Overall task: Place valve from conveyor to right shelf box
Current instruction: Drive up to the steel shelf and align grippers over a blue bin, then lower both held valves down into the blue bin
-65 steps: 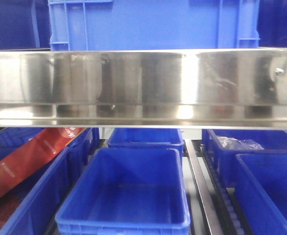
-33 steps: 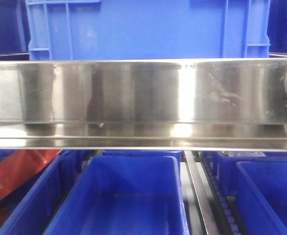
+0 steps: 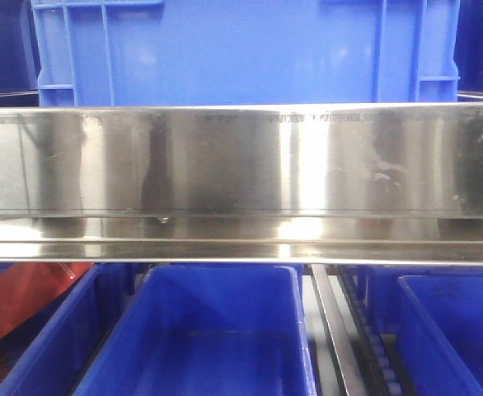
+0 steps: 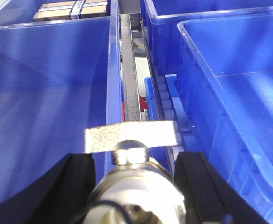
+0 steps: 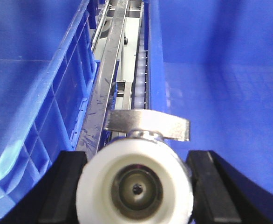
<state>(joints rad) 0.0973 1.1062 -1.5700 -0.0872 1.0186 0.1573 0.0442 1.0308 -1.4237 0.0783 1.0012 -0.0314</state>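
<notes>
My left gripper [image 4: 134,189] is shut on a silvery valve [image 4: 130,136] with a flat metal handle and a white end piece. It holds the valve above the steel rail [image 4: 129,79] between two blue shelf boxes. My right gripper [image 5: 135,189] is shut on a second valve [image 5: 148,125], whose white end faces the camera. This one hangs over the roller track [image 5: 140,79], beside the left wall of a blue box [image 5: 220,93]. The conveyor is out of view. Neither gripper shows in the front view.
A shiny steel shelf beam [image 3: 241,181] spans the front view, with a blue crate [image 3: 241,49] on top. Below stand blue boxes at the centre [image 3: 217,330] and right [image 3: 456,330], and red packaging [image 3: 19,297] at the left. A taped cardboard package [image 4: 73,9] lies in a far box.
In the front view the steel beam has dropped lower in the frame and looms larger. The boxes below show less, and the red packaging has slid toward the lower left.
</notes>
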